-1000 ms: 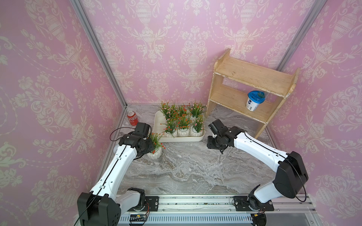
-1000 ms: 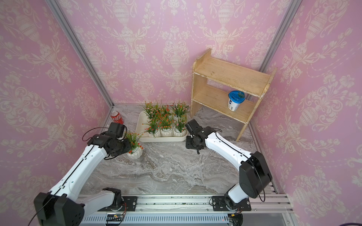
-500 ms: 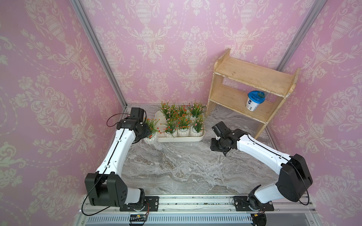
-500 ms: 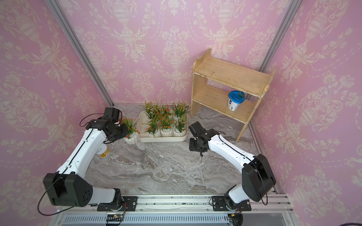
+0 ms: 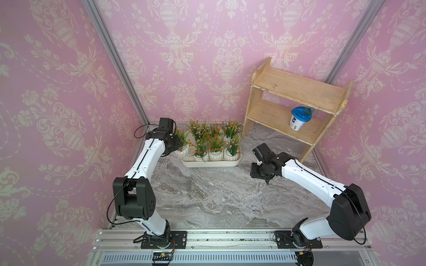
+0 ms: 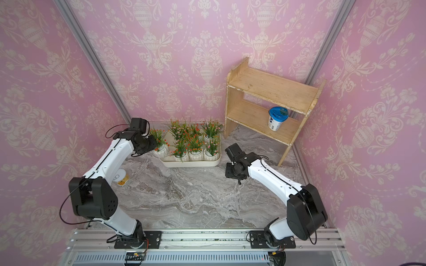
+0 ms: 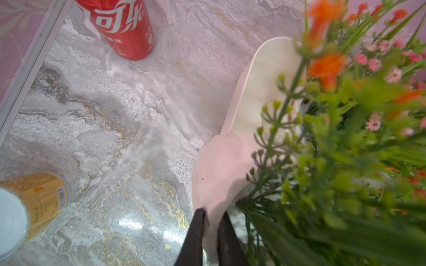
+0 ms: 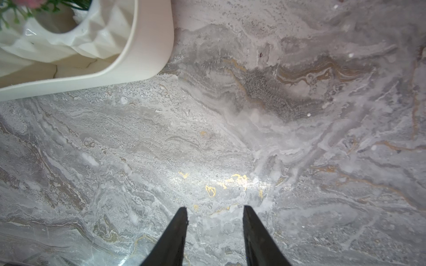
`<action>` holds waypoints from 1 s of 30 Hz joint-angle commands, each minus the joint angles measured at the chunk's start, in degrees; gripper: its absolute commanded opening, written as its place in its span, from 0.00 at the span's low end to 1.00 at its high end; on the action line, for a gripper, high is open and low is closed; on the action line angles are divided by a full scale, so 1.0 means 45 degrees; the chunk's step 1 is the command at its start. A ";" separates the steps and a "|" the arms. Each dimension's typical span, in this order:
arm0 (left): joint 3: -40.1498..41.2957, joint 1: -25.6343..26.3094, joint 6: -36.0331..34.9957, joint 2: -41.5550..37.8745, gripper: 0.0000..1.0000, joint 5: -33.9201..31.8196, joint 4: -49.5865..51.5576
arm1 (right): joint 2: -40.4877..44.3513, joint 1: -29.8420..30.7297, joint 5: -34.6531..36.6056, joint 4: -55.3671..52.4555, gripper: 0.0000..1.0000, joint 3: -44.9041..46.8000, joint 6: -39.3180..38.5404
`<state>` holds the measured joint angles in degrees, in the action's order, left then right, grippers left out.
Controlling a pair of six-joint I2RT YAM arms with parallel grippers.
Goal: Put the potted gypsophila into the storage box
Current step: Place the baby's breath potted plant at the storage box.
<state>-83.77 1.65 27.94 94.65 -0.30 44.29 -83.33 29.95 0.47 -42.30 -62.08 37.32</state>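
Observation:
My left gripper (image 7: 211,213) is shut on the rim of a white ribbed pot of gypsophila (image 7: 221,165) with orange blossoms. In both top views that held pot (image 5: 184,150) hangs at the left wall of the cream storage box (image 5: 209,164), beside the left gripper (image 5: 177,147). Whether it touches the wall I cannot tell. Several more potted gypsophila (image 5: 215,147) stand in rows inside the box. My right gripper (image 8: 214,208) is open and empty above the marble floor, to the right of the box's corner (image 8: 147,46). In a top view the right gripper (image 5: 267,180) points down.
A red cola can (image 7: 129,30) stands by the left wall rail. A yellow can with a white lid (image 6: 121,178) sits on the floor under the left arm. At the back right stands the wooden shelf (image 5: 292,92), with a blue-lidded cup (image 5: 299,118) on its lower tier.
My left arm has carried the pot from the front-left floor straight back to the box's left wall. The right arm has drawn only slightly away from the box toward the front right.

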 commanded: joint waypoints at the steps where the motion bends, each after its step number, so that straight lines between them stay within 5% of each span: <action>1: -0.1121 -0.0062 0.0252 0.0493 0.00 0.0580 -0.1058 | 0.0417 -0.0149 -0.0009 -0.0248 0.42 0.0230 -0.0314; 30: -0.2770 0.0453 -0.0257 0.3324 0.00 0.1360 -0.0975 | -0.0017 -0.0548 -0.0319 0.0207 0.42 0.0495 -0.0442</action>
<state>-94.15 2.76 28.08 108.20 5.67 39.90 -83.33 27.81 -0.43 -41.69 -60.88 36.03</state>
